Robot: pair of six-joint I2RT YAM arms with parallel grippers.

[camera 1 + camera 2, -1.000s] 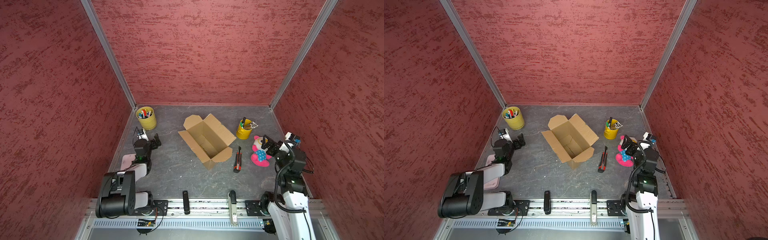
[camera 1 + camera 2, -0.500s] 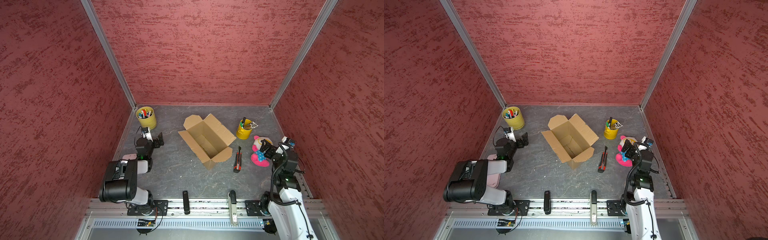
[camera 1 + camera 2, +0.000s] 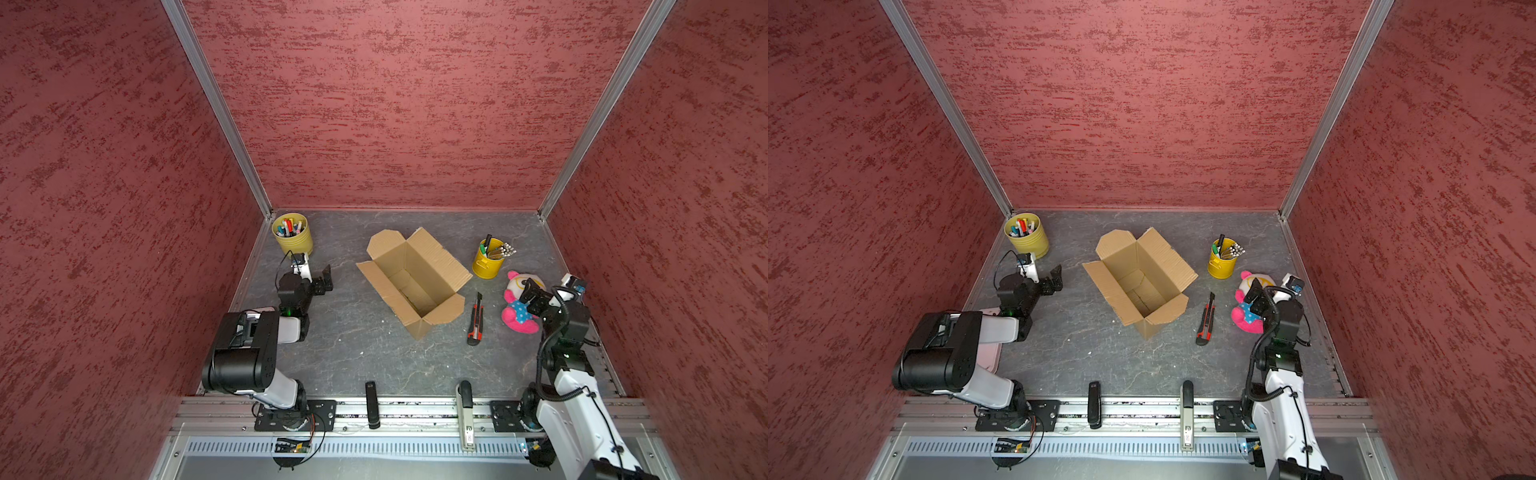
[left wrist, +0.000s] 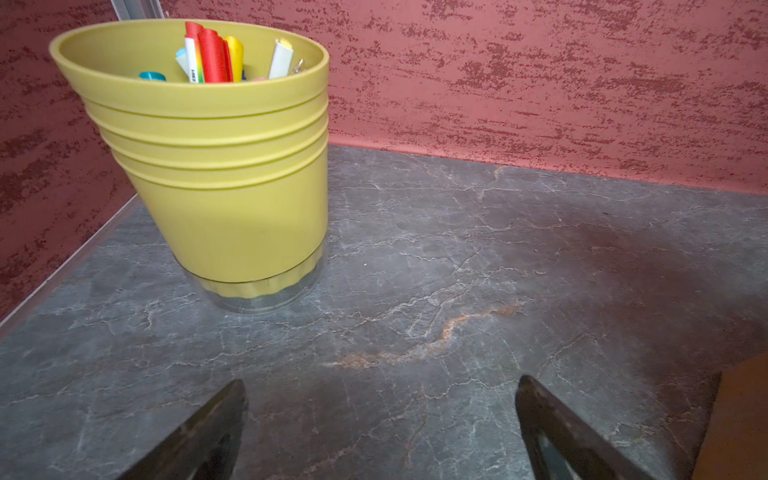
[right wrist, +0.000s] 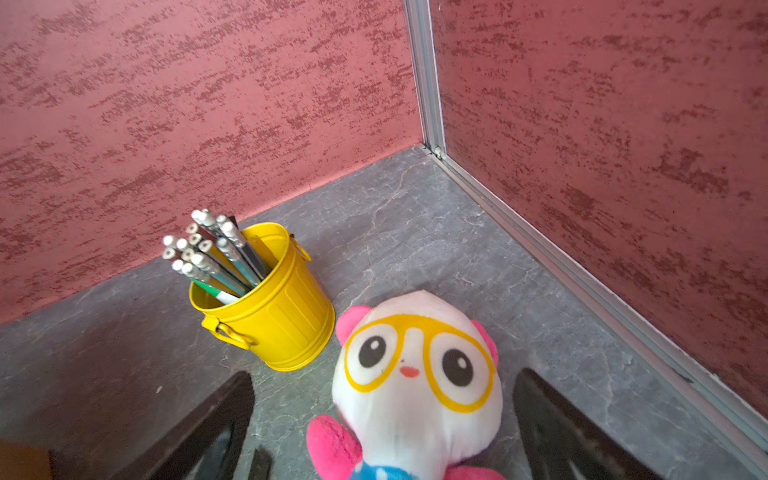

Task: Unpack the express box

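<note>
Right wrist view: the right gripper is seen spread wide, empty, over a plush toy. The left gripper is likewise held wide, gripping nothing. In a top view, the express box is stood mid-table, flaps open, at the toy's 9 o'clock. Print on a pen cannot be read.

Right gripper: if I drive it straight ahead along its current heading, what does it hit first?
The plush toy: its head sits between the open fingers of the right gripper, directly ahead. The yellow pencil bucket stands off to one side, probably clear, though depth is uncertain.
</note>
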